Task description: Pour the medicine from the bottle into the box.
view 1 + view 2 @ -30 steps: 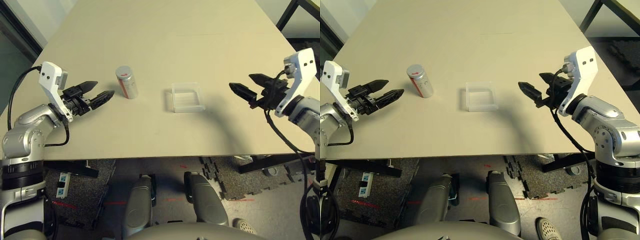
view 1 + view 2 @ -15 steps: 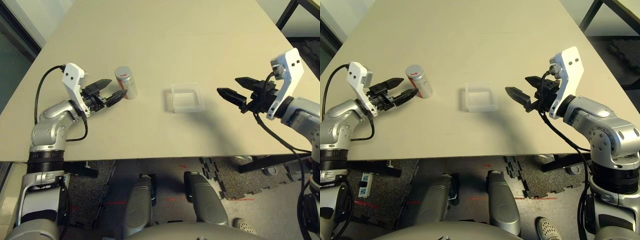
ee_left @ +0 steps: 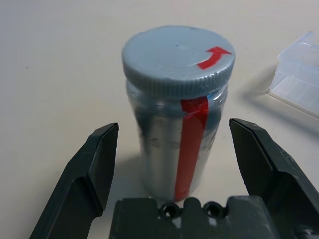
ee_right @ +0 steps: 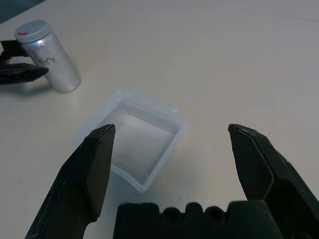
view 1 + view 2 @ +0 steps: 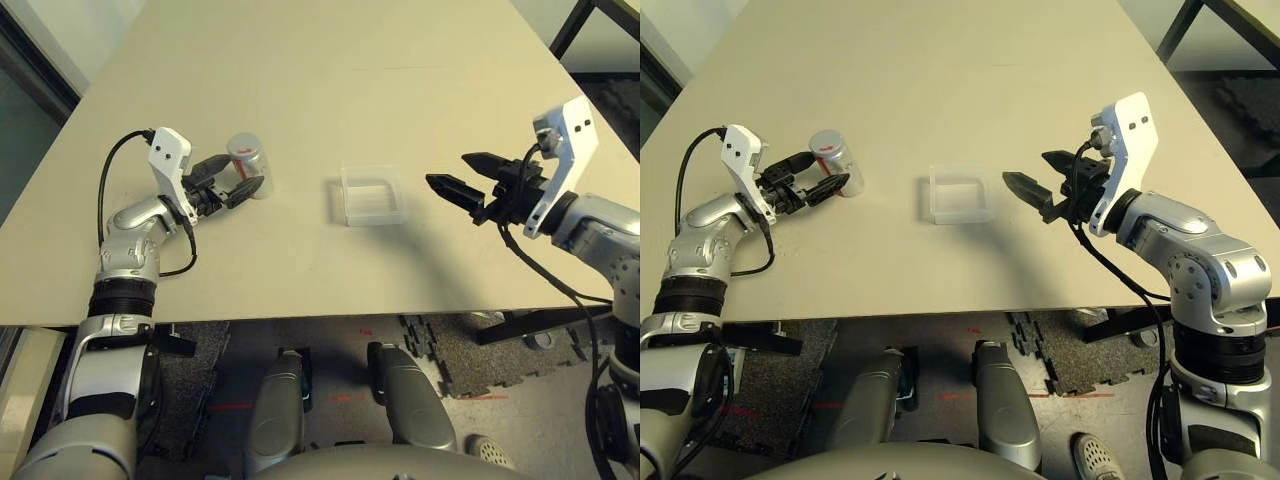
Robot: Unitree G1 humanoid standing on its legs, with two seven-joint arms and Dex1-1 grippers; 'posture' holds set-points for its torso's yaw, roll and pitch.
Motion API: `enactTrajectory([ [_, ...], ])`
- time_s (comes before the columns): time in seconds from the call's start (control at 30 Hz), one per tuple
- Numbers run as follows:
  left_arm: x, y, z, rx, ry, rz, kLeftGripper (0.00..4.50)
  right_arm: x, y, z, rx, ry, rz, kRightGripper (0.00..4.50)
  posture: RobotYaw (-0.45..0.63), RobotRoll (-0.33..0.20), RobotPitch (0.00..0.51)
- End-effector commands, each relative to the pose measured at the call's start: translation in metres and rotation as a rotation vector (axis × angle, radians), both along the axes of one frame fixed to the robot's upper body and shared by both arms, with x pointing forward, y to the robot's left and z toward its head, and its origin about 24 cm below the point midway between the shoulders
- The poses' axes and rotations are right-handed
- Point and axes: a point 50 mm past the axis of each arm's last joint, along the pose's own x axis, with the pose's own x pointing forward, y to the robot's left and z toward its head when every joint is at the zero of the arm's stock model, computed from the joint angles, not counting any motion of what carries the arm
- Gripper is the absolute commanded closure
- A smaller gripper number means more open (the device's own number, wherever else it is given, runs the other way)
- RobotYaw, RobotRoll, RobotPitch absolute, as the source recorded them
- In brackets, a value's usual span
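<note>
Bottle (image 3: 174, 114) upright on the table (image 5: 330, 270), cap (image 3: 177, 57) on, between the wide-set jaws of the left gripper (image 5: 236, 178).

A red stripe (image 3: 192, 144) runs down its side, a red arrow (image 3: 215, 57) on the cap; the clear box (image 5: 372, 198) sits between bottle and right gripper (image 5: 448, 175), whose jaws are wide and hold nothing.

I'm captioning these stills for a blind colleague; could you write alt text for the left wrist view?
A silvery bottle with a grey cap stands upright on a pale table, between the open fingers of the left gripper. The cap bears a red arrow, and a red stripe runs down the side. Part of a clear box shows beyond.
</note>
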Motion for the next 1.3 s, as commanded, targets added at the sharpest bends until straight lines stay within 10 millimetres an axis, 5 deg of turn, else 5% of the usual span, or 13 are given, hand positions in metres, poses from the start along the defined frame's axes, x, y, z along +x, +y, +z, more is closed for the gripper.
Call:
enactTrajectory([
  [0.03, 0.001, -0.003, -0.011, 0.031, 0.017, -0.021, 0.05, 0.0, 0.002, -0.001, -0.001, -0.001, 0.015, 0.0, -0.17, 0.0, 0.187],
  [0.33, 0.005, -0.005, -0.025, 0.051, 0.014, -0.013, 0.05, 0.002, 0.004, -0.001, 0.002, -0.01, 0.016, 0.0, -0.17, 0.0, 0.181],
  [0.9, 0.015, -0.005, -0.017, 0.028, -0.062, 0.035, 0.05, 0.004, 0.006, -0.001, 0.008, -0.014, 0.021, 0.0, -0.17, 0.0, 0.187],
  [1.0, 0.015, -0.004, -0.02, 0.039, -0.046, 0.04, 0.68, 0.005, 0.006, -0.001, 0.01, -0.015, 0.021, 0.0, -0.16, 0.0, 0.186],
  [1.13, 0.016, -0.004, -0.022, 0.037, -0.037, 0.045, 2.07, 0.006, 0.006, 0.0, 0.012, -0.018, 0.022, 0.0, -0.16, 0.0, 0.186],
  [1.3, 0.018, -0.015, -0.015, 0.031, -0.076, -0.001, 2.07, 0.007, 0.006, 0.0, 0.012, -0.02, 0.021, 0.0, -0.16, 0.0, 0.183],
])
